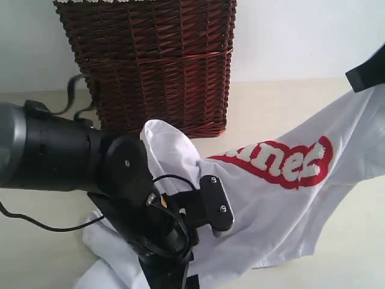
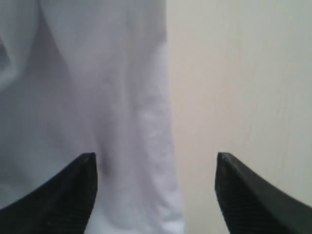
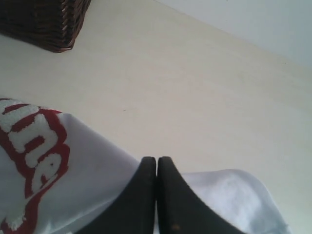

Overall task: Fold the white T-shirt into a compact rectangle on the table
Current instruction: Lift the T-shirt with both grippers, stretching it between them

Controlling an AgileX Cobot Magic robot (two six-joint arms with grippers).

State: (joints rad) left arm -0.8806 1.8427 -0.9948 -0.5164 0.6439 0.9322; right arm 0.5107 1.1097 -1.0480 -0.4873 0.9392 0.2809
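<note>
Two grippers, one shirt, one basket, one table. Item one: white T-shirt (image 1: 283,205), with a red band (image 1: 283,161) of fuzzy white letters across the chest. It is stretched on a slant: one end lies bunched on the table (image 1: 283,102) at the front of the exterior view, partly hidden by the left arm (image 1: 72,156), and the other end is raised off the surface toward the far right. Item two: right gripper (image 3: 157,195), jaws pressed together with no gap. White fabric spreads out on both sides of them, and the raised end of the shirt hangs from this pinch. Item three: left gripper (image 2: 156,195), jaws standing well apart and clamping nothing. One finger (image 2: 63,200) is over shirt fabric, the other over bare table, and the shirt's edge runs between them. Item four: basket (image 1: 156,60), dark reddish-brown wicker, upright at the back of the table, just behind the bunched end of the shirt. Whether cloth and basket touch cannot be told. Item five: table, pale cream and plain, with bare surface showing to the right of the basket and beneath the raised cloth.
</note>
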